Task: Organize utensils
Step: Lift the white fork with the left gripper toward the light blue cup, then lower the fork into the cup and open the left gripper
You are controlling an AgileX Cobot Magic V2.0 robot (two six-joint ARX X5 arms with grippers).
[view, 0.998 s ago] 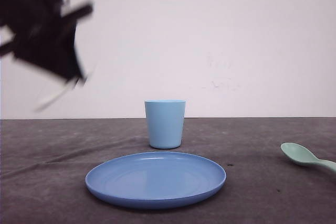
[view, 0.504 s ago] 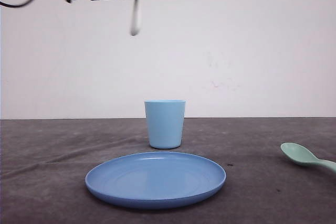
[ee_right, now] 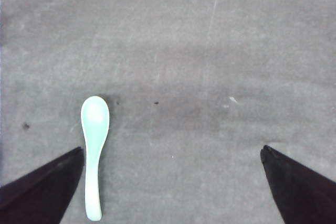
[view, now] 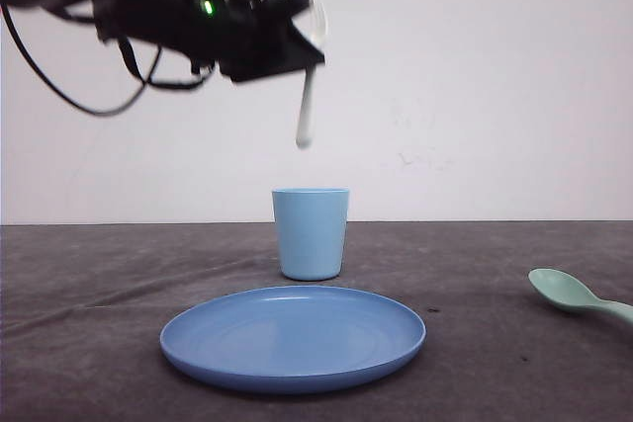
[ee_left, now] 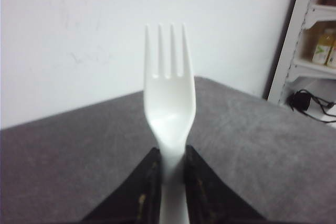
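A: Front view first: our left hand (view: 302, 42) is high over the tabletop (view: 89, 343), above the light blue cup (view: 311, 233), and it is clamped on the white fork (view: 308, 96). The handle hangs down out of the hand, its end well above the cup's rim.

B: We see the same in the left wrist view. The two dark fingers (ee_left: 144, 192) press the fork (ee_left: 169, 103) from both sides at the neck, just under the head, and the four tines point away from the hand (ee_left: 170, 182) toward the pale wall.

A: And the spoon?

B: In the front view the mint-green spoon (view: 574, 295) lies flat on the tabletop at the far right, well apart from the round blue plate (view: 293, 336) that sits in front of the cup. In the right wrist view our right hand (ee_right: 173, 182) hovers above it with the fingers (ee_right: 44, 187) spread wide, holding nothing. The spoon (ee_right: 94, 150) lies just beside one fingertip, bowl pointing away from the hand, not touching it.
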